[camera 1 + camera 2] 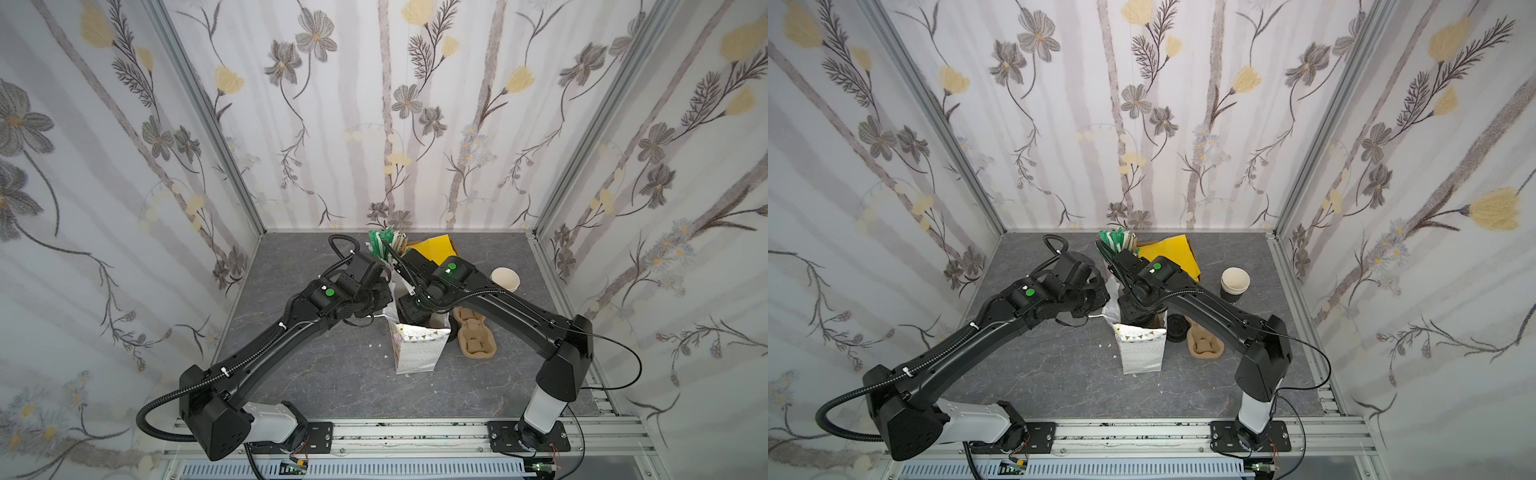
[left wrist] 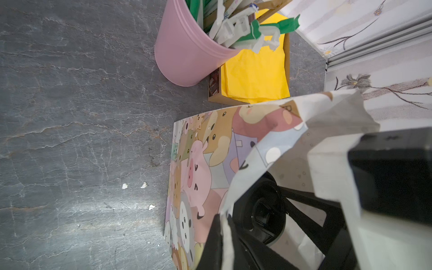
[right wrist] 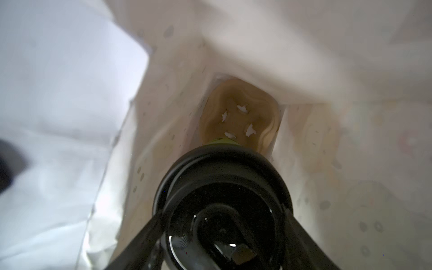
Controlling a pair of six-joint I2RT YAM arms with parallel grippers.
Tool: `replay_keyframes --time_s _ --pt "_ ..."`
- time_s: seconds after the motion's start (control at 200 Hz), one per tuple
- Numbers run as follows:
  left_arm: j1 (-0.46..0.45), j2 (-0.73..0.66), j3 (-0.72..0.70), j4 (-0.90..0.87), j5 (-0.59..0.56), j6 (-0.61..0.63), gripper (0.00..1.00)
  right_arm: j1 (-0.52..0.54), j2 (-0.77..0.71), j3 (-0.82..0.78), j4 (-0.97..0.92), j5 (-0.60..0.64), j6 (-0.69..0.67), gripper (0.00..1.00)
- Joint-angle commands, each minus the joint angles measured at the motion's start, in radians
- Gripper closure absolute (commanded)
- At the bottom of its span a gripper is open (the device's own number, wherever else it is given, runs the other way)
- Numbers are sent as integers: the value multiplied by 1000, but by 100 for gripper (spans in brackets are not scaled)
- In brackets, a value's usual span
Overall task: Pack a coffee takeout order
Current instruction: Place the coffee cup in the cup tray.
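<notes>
Green cup [image 3: 221, 141] under its black lid [image 3: 222, 177], low centre of the right wrist view, hangs clamped in our right tool [image 3: 222, 218] inside the paper bag [image 1: 417, 353], whose floor holds a pulp tray [image 3: 238, 100], while our left tool [image 2: 223, 233] pinches the bag's rim.
</notes>
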State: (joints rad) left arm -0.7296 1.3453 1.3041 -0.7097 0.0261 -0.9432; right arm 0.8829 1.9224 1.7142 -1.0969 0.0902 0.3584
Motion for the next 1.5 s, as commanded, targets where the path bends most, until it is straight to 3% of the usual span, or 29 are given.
replay_keyframes --time_s 0.0,0.355,0.869,1.164,1.494 --pt "2 -3 1 -1 -37 -23 100 0 6 -9 39 -3 -4 39" --pt "3 4 13 3 13 45 100 -53 113 71 22 32 15 39" --pt "2 42 43 5 76 113 100 -54 152 107 99 131 50 39" --pt "1 32 59 5 105 121 100 -87 167 108 142 72 45 39" --pt "-24 -43 20 4 107 39 100 -85 143 104 145 19 -4 40"
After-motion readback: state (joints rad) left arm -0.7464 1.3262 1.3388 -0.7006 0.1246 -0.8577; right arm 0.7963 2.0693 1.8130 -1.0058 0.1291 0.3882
